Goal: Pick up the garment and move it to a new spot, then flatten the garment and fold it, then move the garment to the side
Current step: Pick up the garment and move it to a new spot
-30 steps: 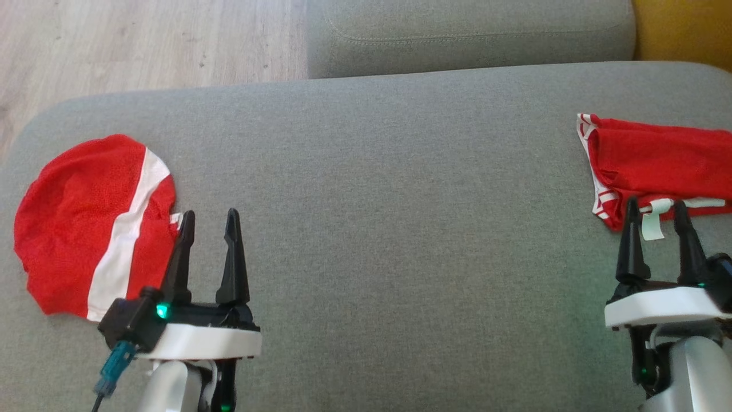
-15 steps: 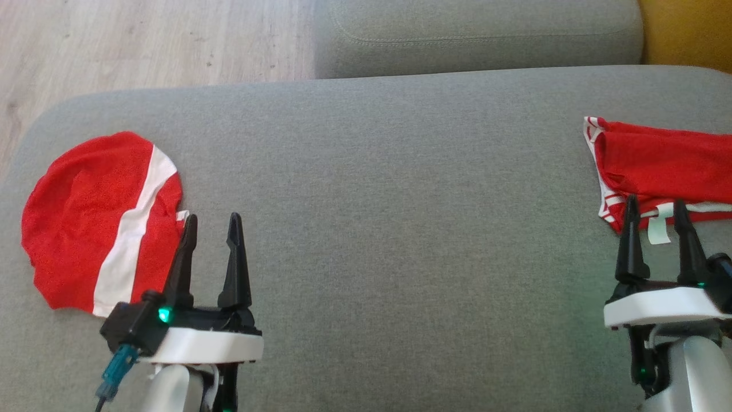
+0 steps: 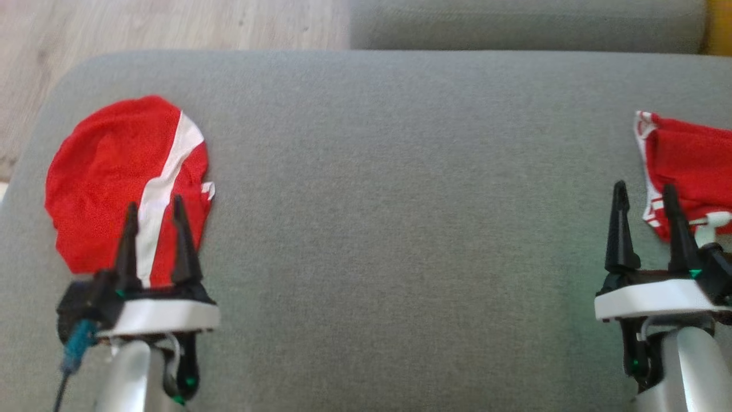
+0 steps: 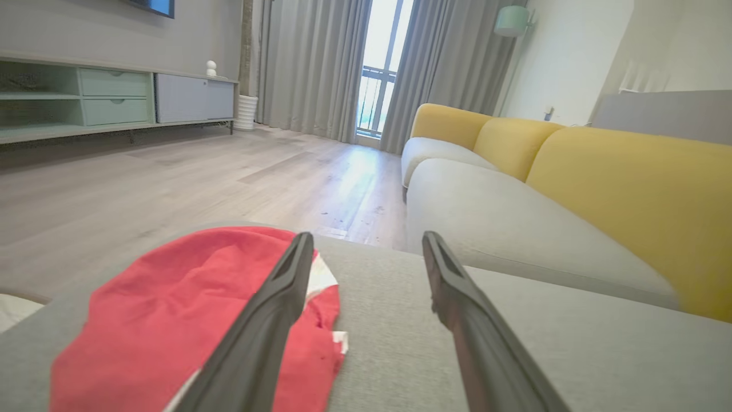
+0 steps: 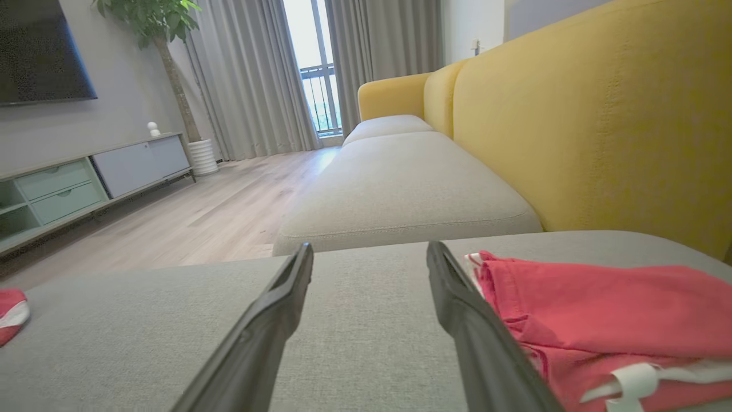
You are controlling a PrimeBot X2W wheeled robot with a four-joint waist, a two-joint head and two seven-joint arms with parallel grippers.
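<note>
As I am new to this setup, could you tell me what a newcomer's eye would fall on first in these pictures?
Two red garments stand out on the grey cushion: a rounded red garment with a white stripe at its left end, the left arm's open jaws at its near edge, and a folded red garment at the right end beside the right arm's open jaws. The yellow sofa back rises just past it.

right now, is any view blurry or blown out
Head view: soft all over, left end effector smeared. Left wrist view: window blown out, near fingers blurred. Right wrist view: sharpest, though its fingers blur near the lens.
</note>
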